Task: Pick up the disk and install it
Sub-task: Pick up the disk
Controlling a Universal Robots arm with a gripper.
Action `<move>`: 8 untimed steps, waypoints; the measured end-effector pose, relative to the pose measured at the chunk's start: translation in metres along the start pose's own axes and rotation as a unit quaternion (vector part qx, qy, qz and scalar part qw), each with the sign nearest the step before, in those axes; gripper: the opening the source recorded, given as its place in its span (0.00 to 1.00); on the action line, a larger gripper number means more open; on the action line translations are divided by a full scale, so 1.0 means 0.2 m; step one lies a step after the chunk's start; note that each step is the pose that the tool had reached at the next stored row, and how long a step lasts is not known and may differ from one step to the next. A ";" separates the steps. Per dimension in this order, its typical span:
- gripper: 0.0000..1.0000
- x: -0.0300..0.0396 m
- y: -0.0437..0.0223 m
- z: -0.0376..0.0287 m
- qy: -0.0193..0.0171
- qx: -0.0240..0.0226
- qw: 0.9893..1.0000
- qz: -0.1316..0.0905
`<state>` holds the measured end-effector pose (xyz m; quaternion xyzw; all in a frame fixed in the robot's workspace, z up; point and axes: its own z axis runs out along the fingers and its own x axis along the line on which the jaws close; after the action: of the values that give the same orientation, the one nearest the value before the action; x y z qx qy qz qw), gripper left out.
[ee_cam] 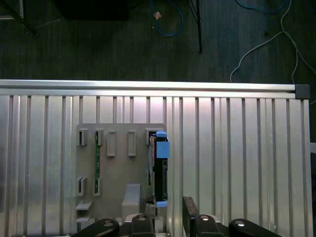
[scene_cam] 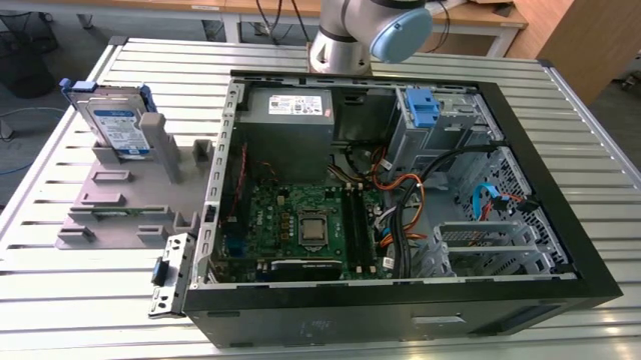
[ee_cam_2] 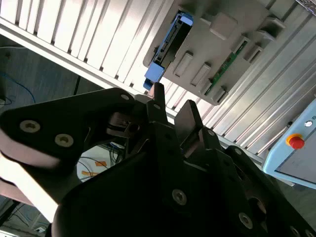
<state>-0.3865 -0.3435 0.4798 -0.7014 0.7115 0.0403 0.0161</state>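
Disk (scene_cam: 108, 124) stands on edge in a slot of the grey fixture (scene_cam: 130, 195). The fixture sits on the counter (scene_cam: 60, 300), at the exterior view's left of the open case (scene_cam: 401, 202). Upright parking likely keeps both flat faces free for a pinch from above. Not yet picked up.

Disk: flat silver metal slab with a white-and-blue label and a bright blue plastic caddy (ee_cam: 161, 148) round its edges. It shows thin and edge-on in both wrist views.

Fixture: matte grey plastic with blocky ribs and slots, and a green board strip (ee_cam: 97, 158) in another slot.

Counter: ribbed aluminium slats, shiny.

Case: black sheet metal with the side off and the green motherboard (scene_cam: 300, 225) exposed, probably so parts can go in from above.

Pincer (ee_cam_2: 174, 116): black angular fingers, parted with a clear gap, holding nothing. It hangs above the counter near the disk's end, apart from it, and is roughly lined up with it in the first wrist view.
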 end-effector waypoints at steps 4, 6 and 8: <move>0.35 0.003 0.001 0.043 0.000 0.002 1.000 0.000; 0.35 0.002 0.002 0.020 0.000 0.002 1.000 0.000; 0.35 0.001 0.003 0.015 0.000 0.002 1.000 0.000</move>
<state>-0.3871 -0.3435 0.4767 -0.7014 0.7115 0.0386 0.0176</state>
